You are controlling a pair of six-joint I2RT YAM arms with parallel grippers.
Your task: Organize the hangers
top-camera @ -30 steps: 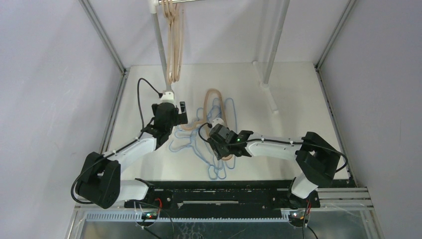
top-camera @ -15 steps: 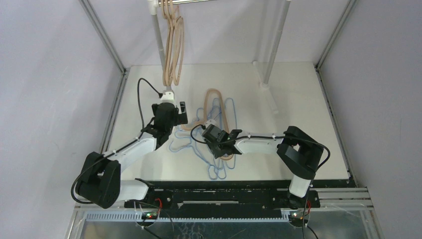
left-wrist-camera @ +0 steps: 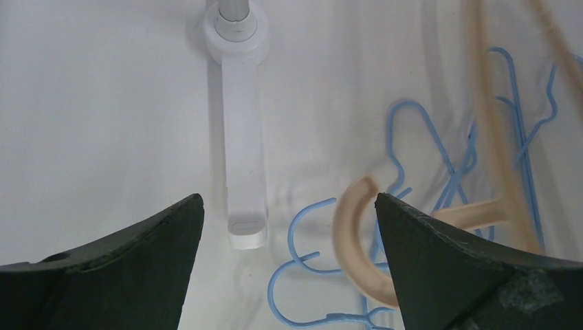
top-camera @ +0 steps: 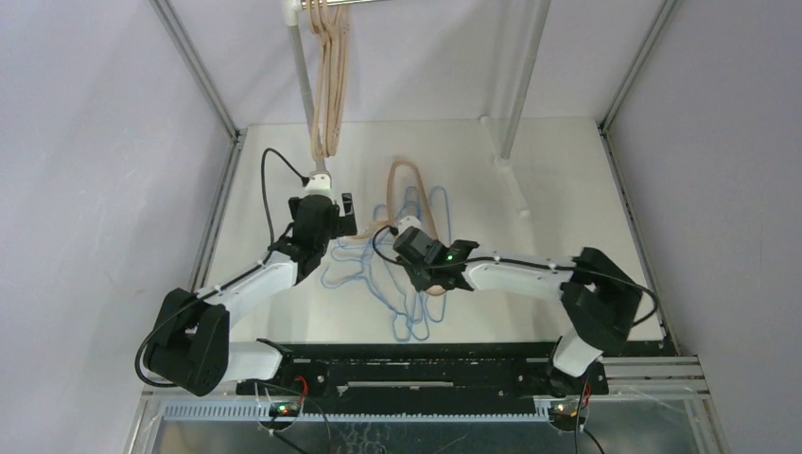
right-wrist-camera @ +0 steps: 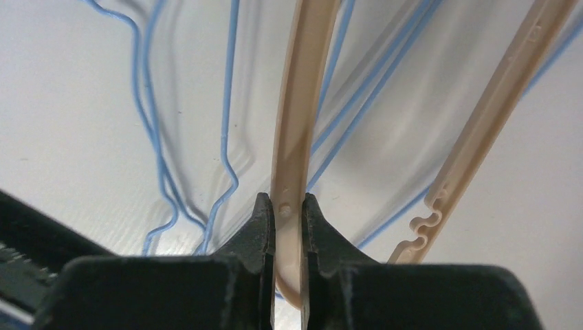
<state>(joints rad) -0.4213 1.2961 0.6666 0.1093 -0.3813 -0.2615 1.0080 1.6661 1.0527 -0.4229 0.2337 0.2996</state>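
While the right gripper (right-wrist-camera: 289, 206) is clamped tight on one arm of the tan wooden hanger (right-wrist-camera: 300, 103), the step in hand looks like picking that hanger out of the pile at the middle of the counter (top-camera: 567, 189). It is held there just above the blue wire hangers (top-camera: 407, 317). Other tan hangers (top-camera: 331, 85) hang from the rail (top-camera: 302, 80) above the counter's far-left corner. The left gripper (left-wrist-camera: 289, 206) hovers wide open and empty over the wooden hanger's hook, near the rail's white foot (left-wrist-camera: 245, 172). The next move probably calls for bringing the hook up to the rail, perhaps with the left arm's help.
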